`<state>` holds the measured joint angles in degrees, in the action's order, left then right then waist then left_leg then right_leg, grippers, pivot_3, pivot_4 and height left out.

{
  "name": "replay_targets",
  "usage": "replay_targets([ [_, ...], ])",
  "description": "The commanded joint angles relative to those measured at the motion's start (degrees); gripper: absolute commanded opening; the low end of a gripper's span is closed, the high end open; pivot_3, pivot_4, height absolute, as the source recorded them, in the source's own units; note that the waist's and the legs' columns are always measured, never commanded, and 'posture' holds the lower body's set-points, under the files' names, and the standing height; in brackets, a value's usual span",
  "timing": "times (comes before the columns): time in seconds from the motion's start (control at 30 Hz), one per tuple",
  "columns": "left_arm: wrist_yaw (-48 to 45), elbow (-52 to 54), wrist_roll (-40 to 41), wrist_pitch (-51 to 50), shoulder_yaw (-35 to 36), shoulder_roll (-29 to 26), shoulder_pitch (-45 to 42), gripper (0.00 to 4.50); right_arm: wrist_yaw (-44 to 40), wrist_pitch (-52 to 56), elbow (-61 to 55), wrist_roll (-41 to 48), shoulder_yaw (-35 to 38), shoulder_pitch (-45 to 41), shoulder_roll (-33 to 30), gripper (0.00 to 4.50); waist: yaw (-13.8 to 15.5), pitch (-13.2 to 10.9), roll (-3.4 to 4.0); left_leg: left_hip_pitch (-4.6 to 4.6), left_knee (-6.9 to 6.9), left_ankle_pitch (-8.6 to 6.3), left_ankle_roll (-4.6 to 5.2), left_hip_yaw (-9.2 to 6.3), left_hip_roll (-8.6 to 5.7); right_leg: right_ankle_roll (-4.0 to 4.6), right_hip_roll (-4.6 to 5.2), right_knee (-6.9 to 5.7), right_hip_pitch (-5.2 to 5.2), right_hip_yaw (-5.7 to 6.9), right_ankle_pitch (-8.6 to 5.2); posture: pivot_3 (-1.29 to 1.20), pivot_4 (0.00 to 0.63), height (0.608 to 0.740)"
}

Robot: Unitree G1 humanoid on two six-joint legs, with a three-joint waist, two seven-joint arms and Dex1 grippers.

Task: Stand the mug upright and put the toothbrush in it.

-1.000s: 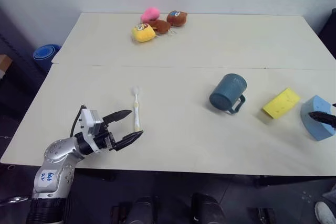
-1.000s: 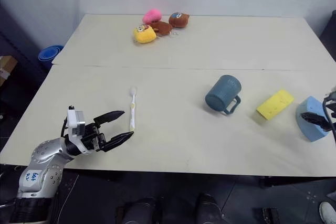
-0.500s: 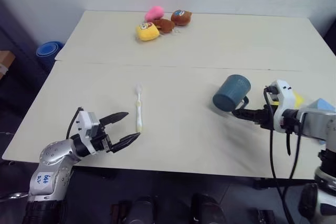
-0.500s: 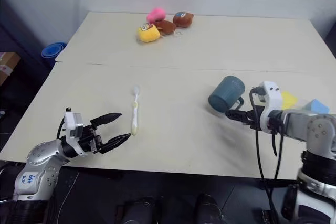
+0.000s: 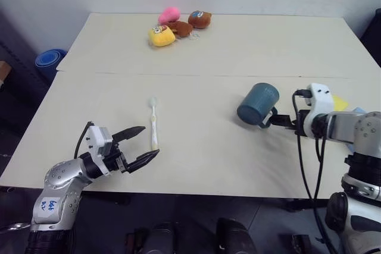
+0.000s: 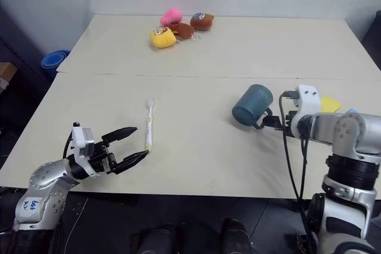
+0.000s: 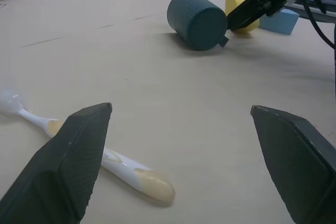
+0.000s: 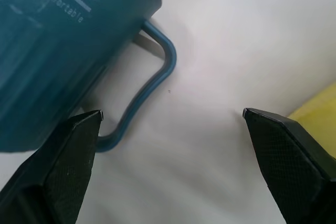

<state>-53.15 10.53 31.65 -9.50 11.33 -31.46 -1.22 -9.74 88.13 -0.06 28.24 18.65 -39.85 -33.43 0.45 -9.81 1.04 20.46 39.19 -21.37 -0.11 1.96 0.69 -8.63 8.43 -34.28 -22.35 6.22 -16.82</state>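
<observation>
The dark teal mug lay on its side right of centre on the pale table, its base turned toward the near left and its loop handle resting low against the tabletop. The right gripper sat just beside that handle with its black fingers spread wide and holding nothing. Across the table to the left, one white and pale yellow toothbrush lay flat, bristle head at the far end, with the left gripper poised at its near end, likewise gaping and empty.

Righting the mug looked to be the job in hand. It would likely go best with the fingers closing squarely across the handle or the rim rather than the round body, which could roll away, and with the mug tipped slowly until its base sat flat.

Also on the table were four small plush toys bunched at the far side, one of them yellow, one pink and two brown. One yellow sponge and one light blue foam block lay behind the right arm.
</observation>
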Motion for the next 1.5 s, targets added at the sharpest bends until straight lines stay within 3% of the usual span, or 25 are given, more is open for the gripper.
replay_targets([
  [0.03, 0.38, 1.67, 0.32, 0.45, 0.75, -0.08, 0.09, 4.5, -0.42, -3.08, 3.96, -2.3, -2.94, -1.62, 0.93, 4.47, -0.37, 0.08, -0.14, 0.0, 0.0, 0.0, 0.0, 0.02, 0.0, 0.0, 0.0, -0.02, -0.01, -0.02, 0.0, 0.0, 0.15, 0.74],
  [0.27, 0.95, 2.11, 0.33, 0.51, 0.85, -0.13, 0.25, 4.5, -2.18, -7.02, 10.31, -5.24, -8.44, -4.49, 4.22, 2.14, -1.76, 0.24, -0.4, -0.06, -0.01, 0.0, 0.0, 0.06, 0.1, 0.0, -0.07, -0.1, -0.02, -0.05, 0.0, 0.0, 0.15, 0.74],
  [0.47, 1.29, 2.62, 0.39, 0.38, 0.99, -0.31, 0.71, 4.5, -7.16, -9.46, 12.58, -6.32, -13.58, -5.68, 3.18, 0.09, -2.36, 0.3, -0.46, -0.14, -0.07, 0.0, -0.01, 0.1, 0.15, 0.01, -0.09, -0.14, -0.03, -0.05, -0.01, 0.0, 0.15, 0.74],
  [0.57, 1.43, 2.89, 0.45, 0.29, 1.27, -0.49, 1.06, 4.5, -11.33, -12.03, 11.05, -5.76, -14.88, -5.62, 2.38, 0.04, -2.28, 0.38, -0.59, -0.17, -0.08, 0.0, -0.01, 0.11, 0.17, 0.01, -0.1, -0.18, -0.04, -0.07, -0.01, 0.0, 0.15, 0.74],
  [0.73, 2.26, 3.49, 0.72, 0.3, 2.48, -0.65, 2.21, 4.5, -21.27, -27.36, 0.55, -4.7, -18.71, -0.61, 3.5, 0.04, -2.16, 0.36, -0.57, -0.12, -0.1, -0.01, -0.03, 0.12, 0.16, 0.01, -0.1, -0.17, -0.12, -0.09, -0.01, 0.0, 0.15, 0.74],
  [0.93, 2.86, 3.16, 0.31, 0.83, 3.52, -0.5, 2.87, 4.5, -16.37, -69.56, 6.72, -15.32, -21.56, 1.72, 17.87, 0.04, -2.4, 0.26, -0.4, -0.1, -0.1, -0.03, -0.07, 0.18, 0.15, 0.01, -0.1, -0.18, -0.21, -0.12, -0.01, 0.0, 0.15, 0.74],
  [1.17, 4.13, 3.07, -0.56, 2.21, 4.32, -0.32, 3.02, 4.5, -11.13, -105.84, 28.17, -28.72, -27.73, 1.04, 24.57, 0.04, -2.48, 0.26, -0.41, -0.08, -0.08, -0.04, -0.05, 0.04, 0.05, 0.01, -0.01, -0.23, -0.17, -0.06, -0.01, 0.0, 0.15, 0.74],
  [1.33, 5.51, 3.63, -0.17, 2.2, 5.64, -0.32, 3.71, 4.5, -16.61, -113.79, 33.2, -28.22, -27.92, 4.43, 22.74, 0.04, -2.92, 0.25, -0.4, -0.1, -0.1, -0.04, -0.06, 0.04, 0.1, 0.01, -0.03, -0.23, -0.15, -0.04, -0.01, 0.0, 0.15, 0.74],
  [1.47, 6.12, 4.16, 0.29, 1.87, 6.9, -0.61, 4.83, 4.5, -22.68, -110.27, 29.73, -23.23, -25.93, 7.8, 20.61, 0.04, -2.88, 0.25, -0.4, -0.15, -0.1, -0.04, -0.05, 0.0, 0.11, 0.01, -0.02, -0.23, -0.06, -0.03, -0.01, 0.0, 0.15, 0.74],
  [1.5, 6.13, 4.34, 0.38, 1.79, 7.29, -0.74, 5.28, 4.5, -23.98, -110.06, 28.54, -22.53, -25.7, 8.48, 19.84, 0.26, -2.85, 0.25, -0.4, -0.15, -0.09, -0.04, -0.05, 0.0, 0.12, 0.01, -0.02, -0.23, -0.06, -0.03, -0.01, 0.0, 0.15, 0.74],
])
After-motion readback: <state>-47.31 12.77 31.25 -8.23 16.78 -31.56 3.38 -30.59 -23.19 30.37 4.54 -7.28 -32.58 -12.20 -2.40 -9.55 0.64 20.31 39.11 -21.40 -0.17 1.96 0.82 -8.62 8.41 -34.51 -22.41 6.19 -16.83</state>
